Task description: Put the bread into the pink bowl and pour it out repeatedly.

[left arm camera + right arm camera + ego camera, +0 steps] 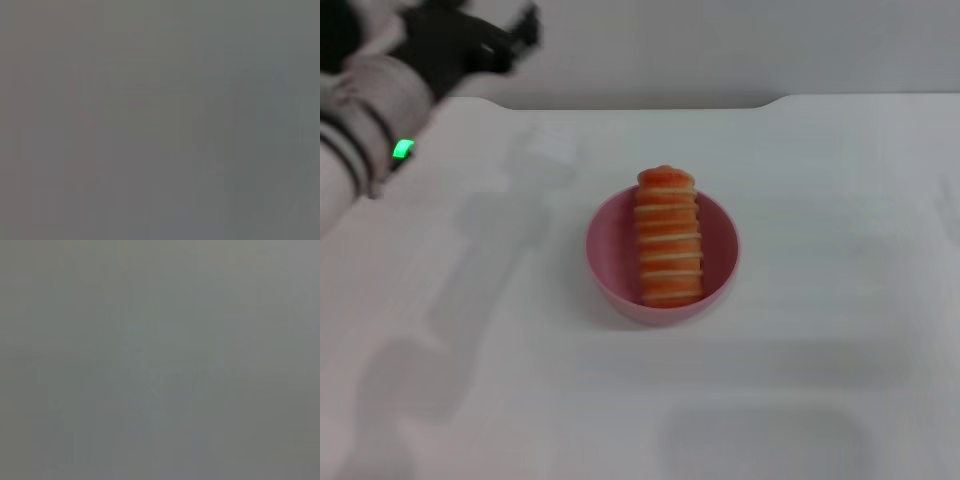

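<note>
The pink bowl [662, 258] stands upright in the middle of the white table. The bread [668, 237], an orange-brown loaf with pale cream stripes, lies inside it with its far end leaning on the far rim and sticking up above it. My left gripper [515, 35] is raised at the far left corner, well away from the bowl and holding nothing that I can see. My right gripper is out of the head view. Both wrist views show only plain grey with nothing to make out.
The white table [820, 300] spreads all around the bowl. Its far edge runs across the top of the head view, with a step near the right. My left arm's shadow falls on the table at the left.
</note>
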Controlling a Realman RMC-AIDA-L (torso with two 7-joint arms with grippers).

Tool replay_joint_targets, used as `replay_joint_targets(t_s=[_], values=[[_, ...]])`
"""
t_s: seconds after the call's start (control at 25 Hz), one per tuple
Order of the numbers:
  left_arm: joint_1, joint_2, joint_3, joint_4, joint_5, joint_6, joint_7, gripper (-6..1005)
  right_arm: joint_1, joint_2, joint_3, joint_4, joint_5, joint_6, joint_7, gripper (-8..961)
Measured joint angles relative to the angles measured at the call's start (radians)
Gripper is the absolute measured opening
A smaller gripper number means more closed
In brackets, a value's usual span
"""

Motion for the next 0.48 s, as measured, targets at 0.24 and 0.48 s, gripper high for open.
replay_joint_targets(t_s=[0.24,0.48], values=[[0.052,-0.002,-0.054,-0.242,0.023,0.506,-0.009,815,0.011,0.000,0.012,0.081,0.046,-0.089,0.001,701],[-0.011,-0.003,-0.079,-0.517,-0.049,0.647,-0.015,862,0.041,-0.003,0.013,0.161,0.124,-0.110,0.008,700]])
